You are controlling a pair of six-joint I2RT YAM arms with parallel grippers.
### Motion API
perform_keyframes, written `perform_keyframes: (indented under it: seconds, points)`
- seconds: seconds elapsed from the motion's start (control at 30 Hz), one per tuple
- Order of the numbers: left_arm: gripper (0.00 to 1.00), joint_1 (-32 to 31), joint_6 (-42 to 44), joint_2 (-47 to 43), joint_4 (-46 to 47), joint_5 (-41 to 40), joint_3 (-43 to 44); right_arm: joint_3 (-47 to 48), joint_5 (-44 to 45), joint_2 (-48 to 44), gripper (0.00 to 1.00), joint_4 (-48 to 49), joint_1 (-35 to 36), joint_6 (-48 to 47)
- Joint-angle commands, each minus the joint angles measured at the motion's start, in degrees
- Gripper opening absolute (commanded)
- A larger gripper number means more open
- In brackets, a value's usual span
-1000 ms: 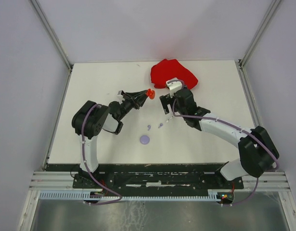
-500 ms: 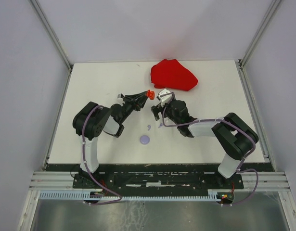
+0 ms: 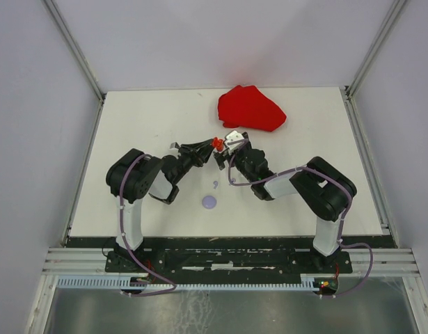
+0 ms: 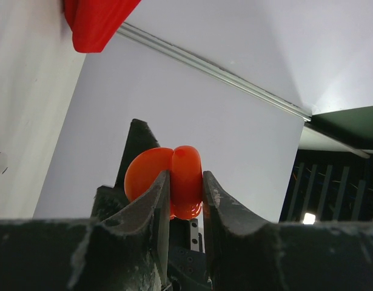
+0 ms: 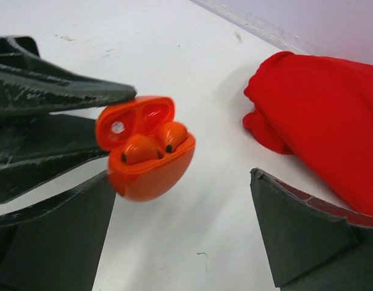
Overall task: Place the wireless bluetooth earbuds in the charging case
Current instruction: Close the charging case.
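- Since a second ago, the right gripper point(image 5: 180, 174) has swung off the red cloth point(image 3: 250, 108) and come tip to tip with the left gripper point(image 4: 185, 182).
- That gripper pinches the orange charging case point(image 5: 151, 160), lid open, with two matching earbuds point(image 5: 141, 148) seated inside. That pair looks done, bar shutting the lid.
- Right gripper: spread wide, empty, the case just ahead of it.
- Both arms reach low over the worktop point(image 3: 144, 125), forearms angled toward each other; a lilac case point(image 3: 209, 202) lies on the near side of both grippers.

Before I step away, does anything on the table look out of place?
Two lilac earbuds lie loose on the table, apart from the lilac case. The left tool holds the orange case open, its two earbuds seated.
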Motion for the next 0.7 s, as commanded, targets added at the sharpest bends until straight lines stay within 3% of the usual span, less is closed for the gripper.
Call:
perform_keyframes:
  seconds: [0.0,0.67]
  points:
    - [0.03,-0.2,-2.9,-1.8,11.4,-0.4,-1.5,2.2,3.9,1.3,0.99,7.2,0.2,-2.3]
    - [0.03,0.2,-2.1,-0.6,11.5,0.7,-4.1,-1.8,12.3,-1.3,0.99,9.1,0.1,-6.5]
